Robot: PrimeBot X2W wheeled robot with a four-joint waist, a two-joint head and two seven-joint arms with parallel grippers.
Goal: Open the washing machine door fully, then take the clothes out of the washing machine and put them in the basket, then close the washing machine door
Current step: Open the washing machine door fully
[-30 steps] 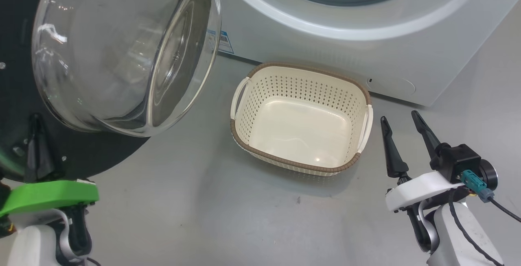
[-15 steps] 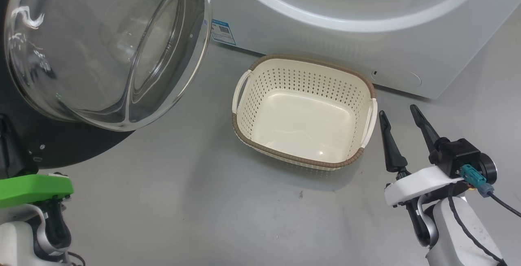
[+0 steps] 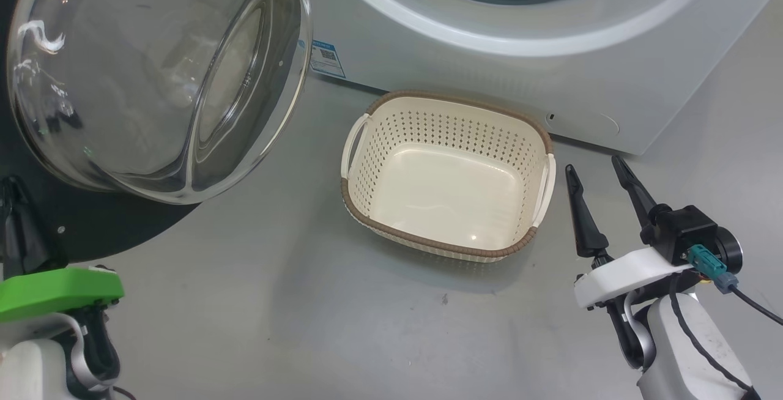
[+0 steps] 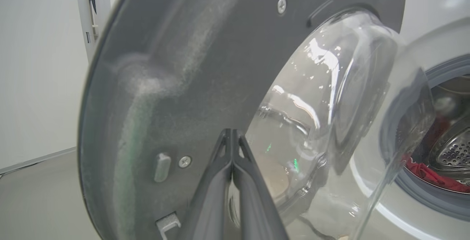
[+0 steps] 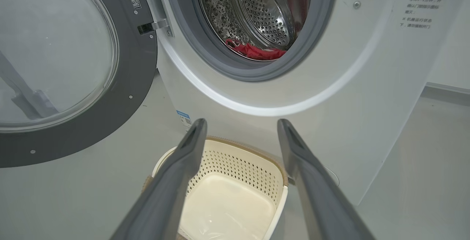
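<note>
Gaping, the washing machine (image 3: 489,63) has its washing machine door (image 3: 153,76) swung wide: opening looks done. The basket (image 3: 440,246) sits empty on the floor (image 3: 275,314) before it; the clothes (image 5: 257,52) lie in the drum (image 5: 266,16). By the door the left tool (image 4: 232,137) is pressed together; the right tool (image 3: 592,166) is spread, empty.

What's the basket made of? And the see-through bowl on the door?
The basket looks like smooth cream plastic: shiny floor, punched holes, brown woven-look rim. The washing machine door has a bowl of clear glass, maybe plastic: see-through, bright glints.
</note>
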